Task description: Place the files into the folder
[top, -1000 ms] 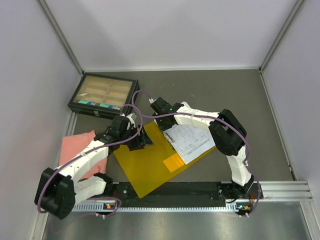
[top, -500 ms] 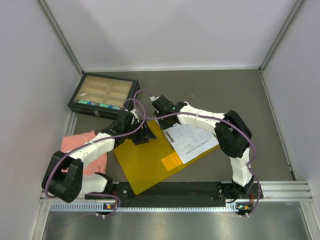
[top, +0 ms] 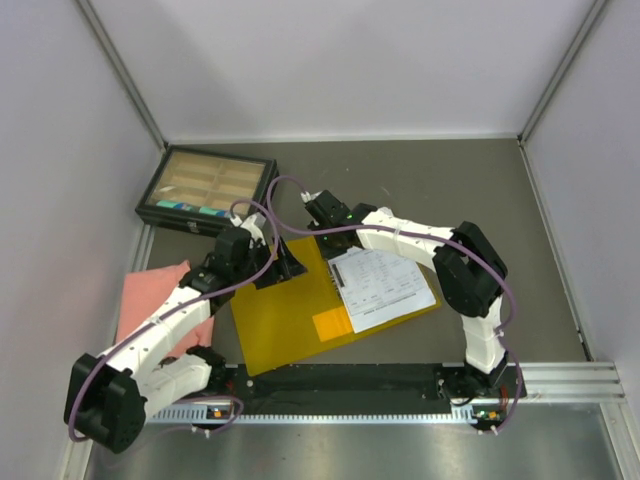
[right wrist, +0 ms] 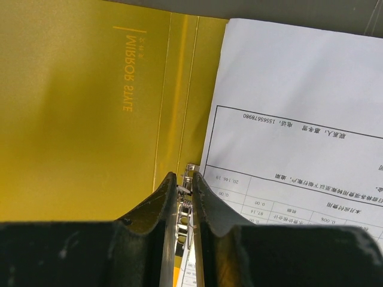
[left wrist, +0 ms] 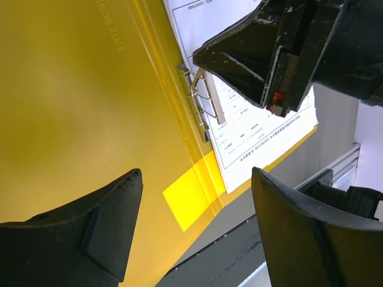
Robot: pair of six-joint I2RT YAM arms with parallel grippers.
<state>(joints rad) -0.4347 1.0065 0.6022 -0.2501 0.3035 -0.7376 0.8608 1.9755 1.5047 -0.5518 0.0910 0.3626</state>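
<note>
- Left gripper: hovers over the bare left cover, jaws wide apart, gripping nothing; reaches in from the left on a forearm angled across the table.
- Folder: lies open and flat near the front edge, between the two arms; looks thin, light, springy and slick, so likely to slide if pushed; best pinned flat on a cover or taken by an edge.
- Metal clip: sits along the spine, at the inner edge of the sheets; probably the stiffest handle here.
- Right gripper: points down at the spine, jaws nearly together and pinched on the metal clip; arcs in from the right, elbow bent, wrist above the folder's far edge.
- Files: rest on the right cover, inner edge at the clip; light, floppy, easy to crease or skid; best pressed flat, not pinched mid-sheet.
</note>
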